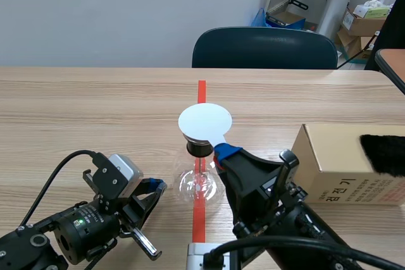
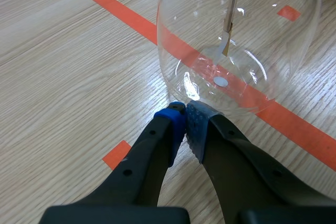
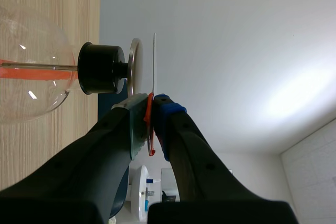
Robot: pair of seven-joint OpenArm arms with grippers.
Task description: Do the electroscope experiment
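K: Right arm (image 1: 278, 219) lies nearest, low in the scene. Grip state?
M: Right gripper (image 3: 152, 103) is pressed onto the thin stem of the white disc (image 1: 204, 121). The disc hangs flat over the top of the electroscope (image 1: 197, 184). Seen edge-on from the wrist, it sits just beside the metal plate (image 3: 135, 66), with a slim gap.
K: Left side?
M: Left gripper (image 2: 185, 111) has its pads pressed together on nothing, tips at the foot of the glass flask (image 2: 247, 85). Whether they touch the glass, cannot tell.
K: Task thing, where?
M: The electroscope stands mid-table on the orange tape line (image 1: 201, 90), between the two grippers. Black stopper (image 3: 100, 68) in the neck, rod (image 2: 232, 3) hanging inside, foil leaf (image 2: 223, 45) at its end.
K: Anything in the way?
M: The white disc hides the plate in the scene view, and the right arm covers part of the flask.
K: Around it?
M: Cardboard box (image 1: 335, 162) to the right, black fuzzy patch (image 1: 383, 153) on top. Past the table (image 1: 95, 105), a dark chair (image 1: 264, 49), then cartons (image 1: 364, 26) at the wall.
K: Counts?
M: One electroscope, one disc, one box, one chair, two arms, two tape squares by the flask.
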